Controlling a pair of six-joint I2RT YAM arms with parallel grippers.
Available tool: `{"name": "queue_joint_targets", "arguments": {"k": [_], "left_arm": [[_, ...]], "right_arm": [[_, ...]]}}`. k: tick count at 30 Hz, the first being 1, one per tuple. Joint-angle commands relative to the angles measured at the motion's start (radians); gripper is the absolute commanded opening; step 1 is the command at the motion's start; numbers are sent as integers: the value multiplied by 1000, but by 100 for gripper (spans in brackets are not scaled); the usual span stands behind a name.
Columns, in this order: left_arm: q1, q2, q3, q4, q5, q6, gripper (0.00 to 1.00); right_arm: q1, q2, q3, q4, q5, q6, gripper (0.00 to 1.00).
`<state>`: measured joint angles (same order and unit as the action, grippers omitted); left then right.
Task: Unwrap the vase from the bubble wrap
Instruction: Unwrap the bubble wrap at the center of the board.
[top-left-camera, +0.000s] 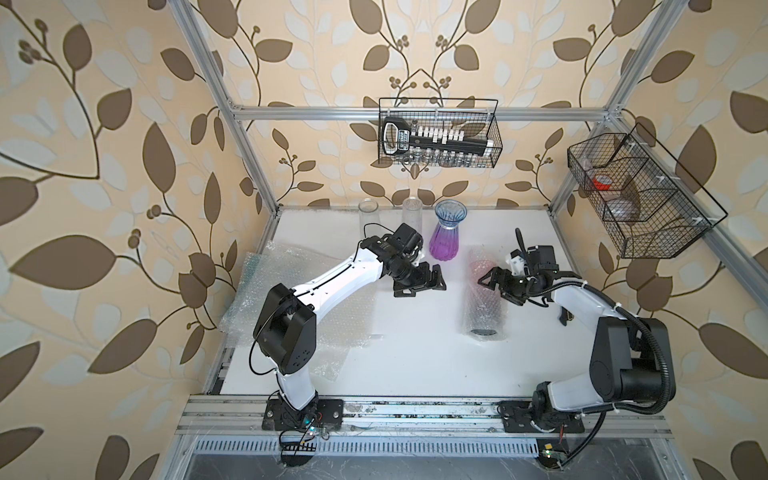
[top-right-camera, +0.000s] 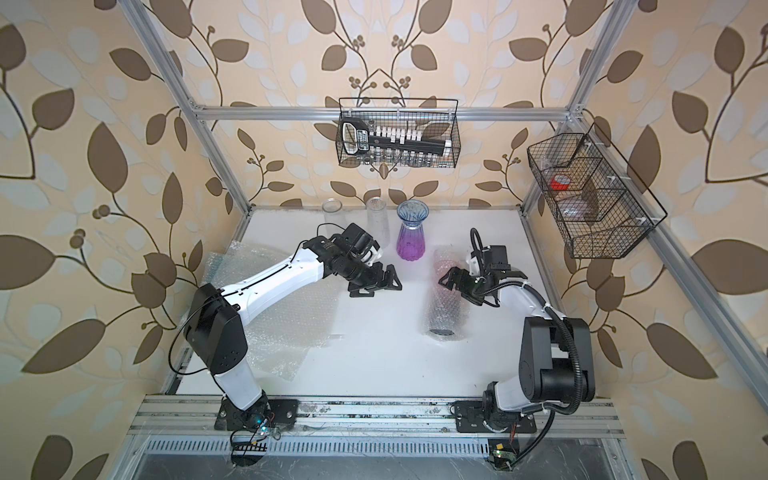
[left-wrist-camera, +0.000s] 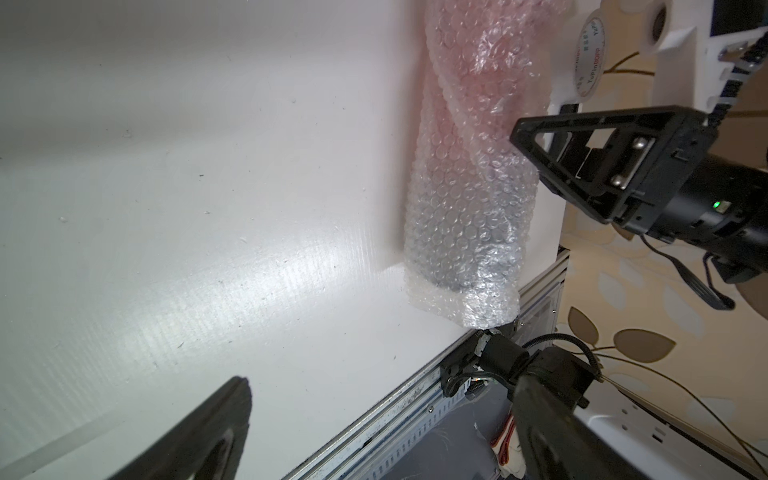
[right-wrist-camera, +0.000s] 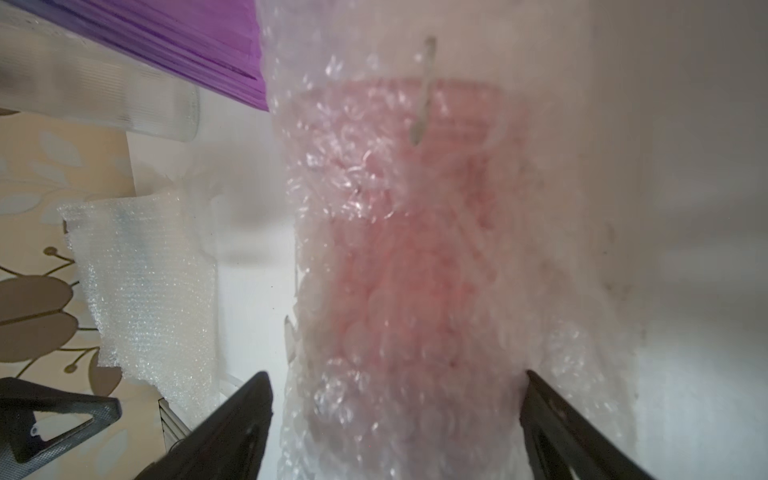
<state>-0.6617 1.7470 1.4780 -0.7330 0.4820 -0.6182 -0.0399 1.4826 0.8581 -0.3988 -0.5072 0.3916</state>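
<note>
The white table (top-left-camera: 415, 357) is carrying everything, and loose sheets of bubble wrap (top-left-camera: 259, 266) are lying spread over its left part, partly under the left arm. On the right the wrapped vase (top-left-camera: 484, 303) is lying on its side as a long bundle, pink showing through the bubble wrap (left-wrist-camera: 469, 199) that is covering it end to end. A purple vase (top-left-camera: 446, 239) is standing upright near the bundle's far end, with two clear vases (top-left-camera: 368, 212) beside it at the back. The right gripper (right-wrist-camera: 395, 415) is straddling the bundle with its jaws spread wide, one on each side, clamping nothing. The left gripper (top-left-camera: 422, 284) is hovering released and empty, well apart from the bundle. Judging from this, nothing is pinning the round bundle, so a tug on a flap risks rolling it toward the purple vase. Closing across the whole width risks seizing vase and wrap together rather than a loose edge.
</note>
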Motion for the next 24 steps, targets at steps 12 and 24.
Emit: {"name": "queue_joint_targets", "arguments": {"k": [12,24], "left_arm": [[-6,-141,-169,-29,-61,11,97],[35,-195,-269,-21,-81,12,87]], "right_arm": [[274,-3,-72,32,91,83,81],[477,39,-28,170,48,337,79]]}}
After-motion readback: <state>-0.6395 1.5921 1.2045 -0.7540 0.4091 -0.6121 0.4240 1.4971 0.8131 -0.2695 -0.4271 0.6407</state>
